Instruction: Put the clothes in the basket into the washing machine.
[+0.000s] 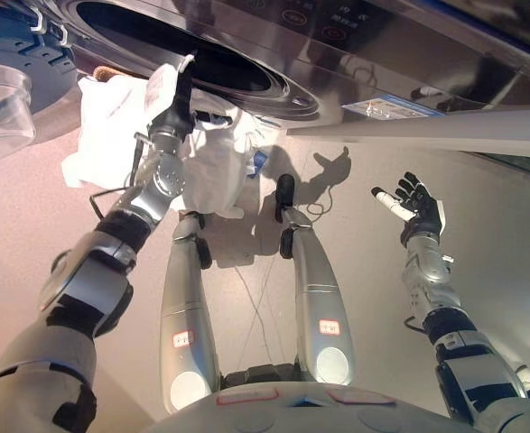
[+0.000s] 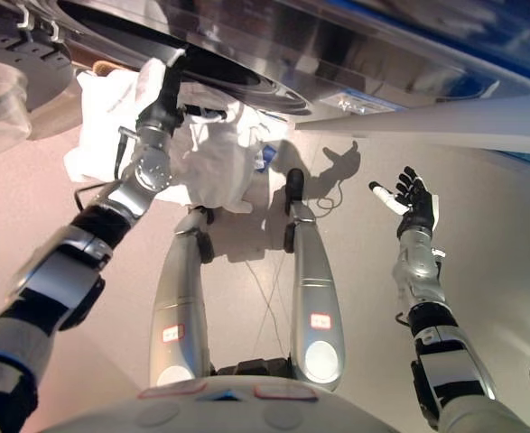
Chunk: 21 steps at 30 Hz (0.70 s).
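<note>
The left hand [image 1: 172, 115] reaches, empty, over white clothes [image 1: 212, 167] just below the washer's [image 1: 355, 54] open drum mouth [image 1: 179, 47] — not yet inside, so loading looks unfinished — while the right hand [image 1: 418, 209] hangs open and empty, well apart.

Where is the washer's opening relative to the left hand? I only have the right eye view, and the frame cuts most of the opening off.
Observer: In the left eye view the opening shows as a wide dark oval. The left hand, amid the white clothes, reaches up to its near rim.
Operator: Any controls in sight there?
Observer: Yes, round red-ringed buttons sit on the washer front, to the right of the opening.
</note>
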### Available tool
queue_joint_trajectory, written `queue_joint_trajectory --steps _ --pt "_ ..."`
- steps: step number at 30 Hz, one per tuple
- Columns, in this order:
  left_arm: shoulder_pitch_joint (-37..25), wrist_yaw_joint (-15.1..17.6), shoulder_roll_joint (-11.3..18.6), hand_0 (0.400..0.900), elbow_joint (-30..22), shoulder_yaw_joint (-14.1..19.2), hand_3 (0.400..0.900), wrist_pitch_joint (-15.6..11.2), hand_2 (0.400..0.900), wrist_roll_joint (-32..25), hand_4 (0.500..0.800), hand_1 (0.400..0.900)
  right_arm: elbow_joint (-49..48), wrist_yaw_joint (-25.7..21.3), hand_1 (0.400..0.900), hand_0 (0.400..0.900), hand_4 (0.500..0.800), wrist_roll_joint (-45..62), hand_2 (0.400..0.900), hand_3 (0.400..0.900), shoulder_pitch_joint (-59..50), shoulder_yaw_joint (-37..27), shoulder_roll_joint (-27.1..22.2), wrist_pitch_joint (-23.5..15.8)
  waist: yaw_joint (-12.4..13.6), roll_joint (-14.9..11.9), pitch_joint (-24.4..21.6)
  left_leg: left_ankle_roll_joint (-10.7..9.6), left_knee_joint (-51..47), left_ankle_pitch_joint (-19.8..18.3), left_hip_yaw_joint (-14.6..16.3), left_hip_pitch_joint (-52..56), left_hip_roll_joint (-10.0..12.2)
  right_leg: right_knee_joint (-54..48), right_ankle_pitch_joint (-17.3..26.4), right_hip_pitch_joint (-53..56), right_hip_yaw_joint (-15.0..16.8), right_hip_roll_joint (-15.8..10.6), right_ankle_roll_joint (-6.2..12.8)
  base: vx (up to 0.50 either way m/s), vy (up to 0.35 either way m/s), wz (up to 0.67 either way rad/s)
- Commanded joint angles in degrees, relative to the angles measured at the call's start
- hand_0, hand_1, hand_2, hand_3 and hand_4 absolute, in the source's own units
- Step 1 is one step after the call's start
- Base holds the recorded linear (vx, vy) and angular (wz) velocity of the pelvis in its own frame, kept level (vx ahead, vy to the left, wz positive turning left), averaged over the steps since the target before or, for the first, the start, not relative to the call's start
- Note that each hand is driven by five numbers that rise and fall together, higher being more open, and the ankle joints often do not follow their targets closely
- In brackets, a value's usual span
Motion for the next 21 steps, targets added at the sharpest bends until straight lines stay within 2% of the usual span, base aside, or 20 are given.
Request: queue_joint_trajectory --steps 1,5,11,15,21 --pt "6.75 2.95 -2.59 0.9 -3.27 4.26 0.9 -6.36 0.9 -3.7 0.8 0.9 -1.31 -2.89 0.9 0.9 0.8 -0.39 0.9 0.9 8.46 -2.43 -2.83 -3.74 0.03 2.65 -7.26 -0.63 1.26 -2.24 -5.0 -2.1 0.04 0.41 -3.67 2.27 -2.49 2.61 -0.41 0.01 -0.031 0.05" --pt "13.22 1.57 -4.2 0.9 -2.68 6.54 0.9 -8.56 0.9 -9.96 0.8 0.9 -0.64 -2.67 0.9 0.9 0.8 0.51 0.9 0.9 9.28 -2.53 -1.7 -3.78 0.79 2.6 -6.65 -0.56 0.82 -1.98 -5.07 -1.52 -0.13 0.49 -3.75 2.59 -2.89 2.4 -0.52 0.01 -0.023 0.05" --pt "21.17 -3.31 -6.88 0.9 0.62 8.74 0.9 -11.12 0.9 -19.73 0.8 0.9 2.22 -1.96 0.9 0.9 0.8 1.95 0.9 0.9 9.62 -1.89 0.09 -3.48 2.33 2.89 -5.82 -0.6 -1.13 -0.92 -5.02 0.68 -0.6 -0.41 -3.53 4.52 -3.61 2.07 -0.52 0.03 -0.033 0.1" --pt "23.54 -5.38 -7.8 0.9 2.64 9.45 0.9 -11.4 0.9 -22.69 0.8 0.9 4.68 -1.42 0.9 0.9 0.8 2.6 0.9 0.9 9.85 -1.3 1.02 -3.15 3.02 3.18 -5.74 -0.73 -2.68 -0.27 -4.99 2.33 -0.83 -1.13 -3.42 5.9 -3.81 1.98 -0.52 0.03 -0.023 0.07" --pt "25.69 -9.09 -8.47 0.9 7.0 9.12 0.9 -10.79 0.9 -24.11 0.8 0.9 8.68 -0.2 0.9 0.9 0.8 2.12 0.9 0.9 9.29 0.39 1.9 -1.66 3.96 3.68 -5.94 -1.14 -7.41 1.61 -4.92 7.35 -1.08 -4.35 -2.55 10.57 -4.14 1.82 -0.05 0.04 -0.013 0.06"
